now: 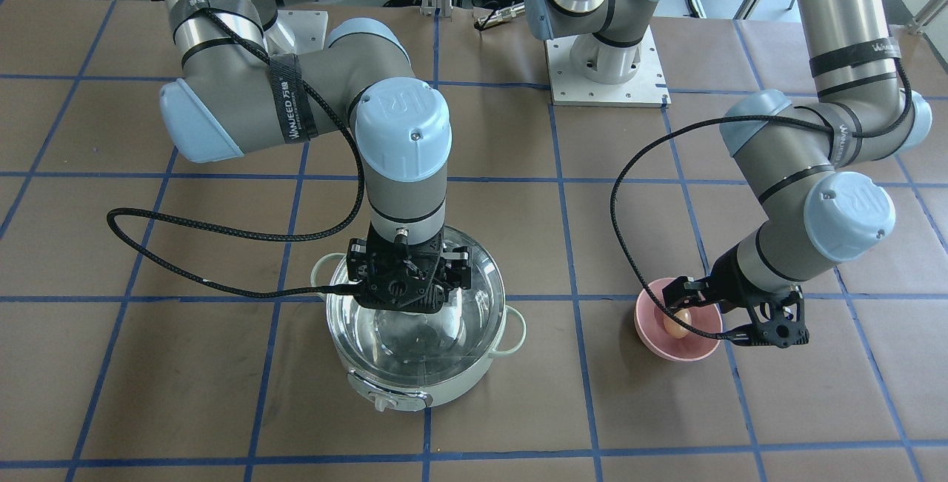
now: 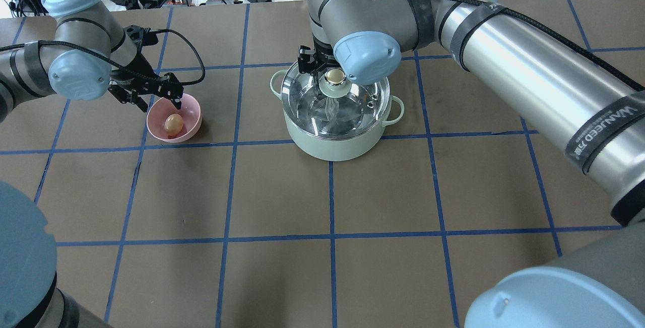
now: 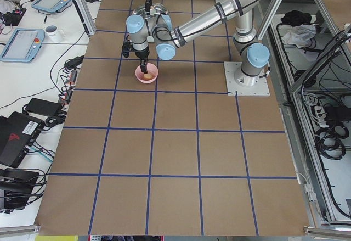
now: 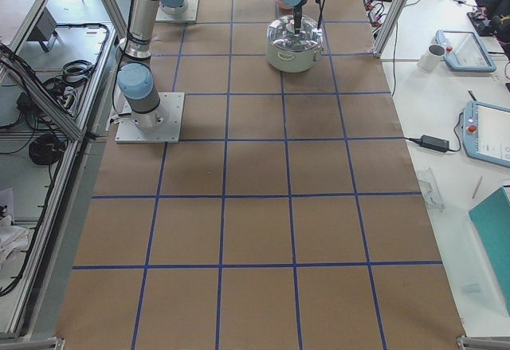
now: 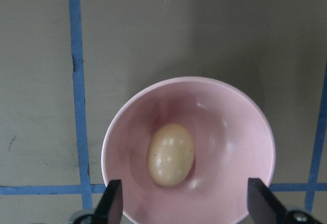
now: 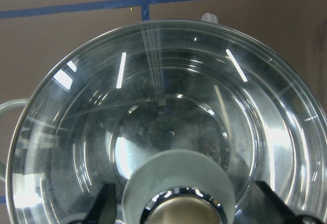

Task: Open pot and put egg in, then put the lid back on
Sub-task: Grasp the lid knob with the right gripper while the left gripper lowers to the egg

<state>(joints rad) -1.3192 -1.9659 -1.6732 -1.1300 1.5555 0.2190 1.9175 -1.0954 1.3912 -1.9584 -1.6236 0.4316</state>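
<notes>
The mint-green pot (image 2: 332, 144) stands mid-table with the glass lid (image 2: 359, 109) on it. My right gripper (image 2: 330, 82) is open right above the lid. In the right wrist view its fingers (image 6: 104, 206) stand either side of the golden knob (image 6: 184, 213), apart from it. The tan egg (image 2: 173, 124) lies in a pink bowl (image 2: 191, 111). My left gripper (image 2: 165, 102) is open and empty just above the bowl. In the left wrist view its fingertips (image 5: 113, 203) straddle the bowl's near rim, with the egg (image 5: 170, 154) between and beyond them.
The table is brown paper with a blue tape grid (image 2: 330, 192). The arm bases' mounting plates (image 1: 603, 75) sit at the robot's edge. A black cable (image 1: 222, 230) loops over the table beside the pot. Tablets and a mug (image 4: 437, 53) lie on side benches.
</notes>
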